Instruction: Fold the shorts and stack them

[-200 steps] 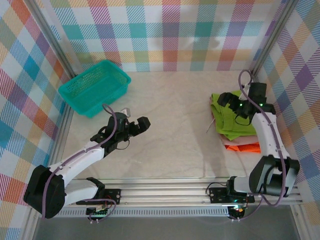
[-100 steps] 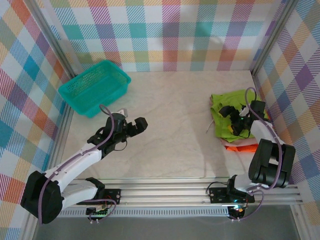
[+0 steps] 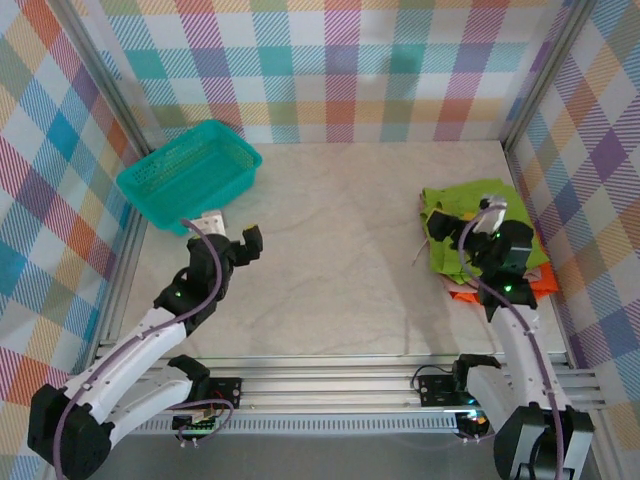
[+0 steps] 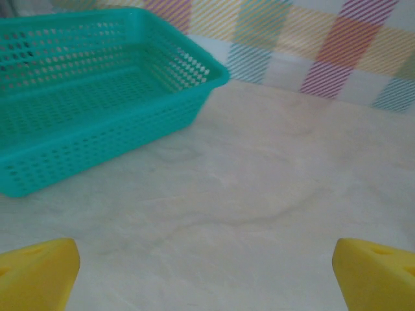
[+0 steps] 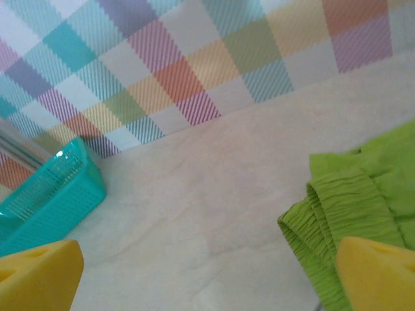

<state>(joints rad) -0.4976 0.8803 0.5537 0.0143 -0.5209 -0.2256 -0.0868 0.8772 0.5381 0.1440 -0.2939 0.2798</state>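
The shorts lie in a pile at the right of the table. The lime green shorts (image 3: pixel 478 205) are on top, their ribbed waistband (image 5: pixel 353 201) showing in the right wrist view. The orange shorts (image 3: pixel 463 293) peek out beneath at the near edge. My right gripper (image 3: pixel 472 236) hovers open over the green pile, its yellow fingertips (image 5: pixel 39 272) spread wide with bare table between them. Far to the left, near the basket, my left gripper (image 3: pixel 235 232) is open, with only table between its yellow fingertips (image 4: pixel 35 272).
A teal mesh basket (image 3: pixel 190 175) stands at the back left, close ahead of the left gripper (image 4: pixel 207 278) as a teal wall (image 4: pixel 97 136). Plaid walls enclose the table on three sides. Metal rails run along the near edge (image 3: pixel 330 385).
The right arm has risen a little, its gripper still over the green shorts. The left arm has risen and turned toward the basket. Both grippers stayed open.
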